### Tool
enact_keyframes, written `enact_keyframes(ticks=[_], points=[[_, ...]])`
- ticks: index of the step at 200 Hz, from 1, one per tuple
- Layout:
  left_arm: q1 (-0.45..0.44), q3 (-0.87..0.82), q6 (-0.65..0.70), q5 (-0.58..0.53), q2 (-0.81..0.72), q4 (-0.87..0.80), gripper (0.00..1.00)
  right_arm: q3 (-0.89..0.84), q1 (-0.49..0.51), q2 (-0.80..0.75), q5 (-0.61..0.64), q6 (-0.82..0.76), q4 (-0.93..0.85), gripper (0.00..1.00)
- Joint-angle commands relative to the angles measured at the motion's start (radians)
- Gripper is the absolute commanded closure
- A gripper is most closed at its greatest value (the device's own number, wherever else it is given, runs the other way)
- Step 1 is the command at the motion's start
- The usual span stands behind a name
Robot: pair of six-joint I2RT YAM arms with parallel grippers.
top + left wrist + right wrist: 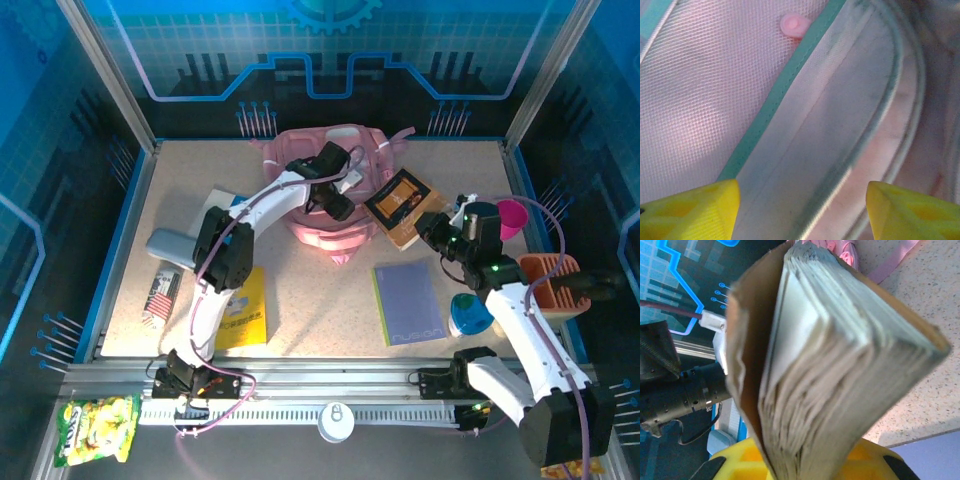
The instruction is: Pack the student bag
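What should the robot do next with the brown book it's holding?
Probably set the book down beside the pink bag. The right hand is clamped on the book right beside the bag, and the left hand is open at the bag's mouth.

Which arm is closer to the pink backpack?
Left. The left end effector is right over the pink backpack, jaws apart; the right end effector is off to its side, gripping a brown book.
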Motion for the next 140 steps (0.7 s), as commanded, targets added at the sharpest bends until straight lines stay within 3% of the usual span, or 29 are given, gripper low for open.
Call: enact_keyframes(ticks=[1, 30, 51, 99, 113, 140], points=[[-0.003, 0.07, 0.081, -0.045, 0.054, -0.08, 0.37, 0.048, -0.018, -0.04, -0.015, -0.023, 0.03, 0.94], [-0.005, 0.104, 0.097, -0.092, 0.084, -0.085, 0.49, 0.048, -0.018, -0.06, -0.003, -0.02, 0.009, 0.94], [-0.016, 0.098, 0.096, -0.147, 0.073, -0.054, 0.65, 0.059, -0.021, -0.074, 0.021, -0.026, -0.025, 0.94], [-0.029, 0.036, 0.004, -0.156, -0.07, 0.089, 0.88, 0.057, -0.057, -0.136, 0.067, -0.01, -0.11, 0.94], [-0.03, 0.017, -0.035, -0.189, -0.119, 0.143, 0.91, 0.048, -0.071, -0.166, 0.078, 0.004, -0.132, 0.93], [-0.028, -0.082, -0.11, -0.361, -0.204, 0.331, 0.9, 0.045, -0.106, -0.212, 0.115, 0.034, -0.198, 0.91]])
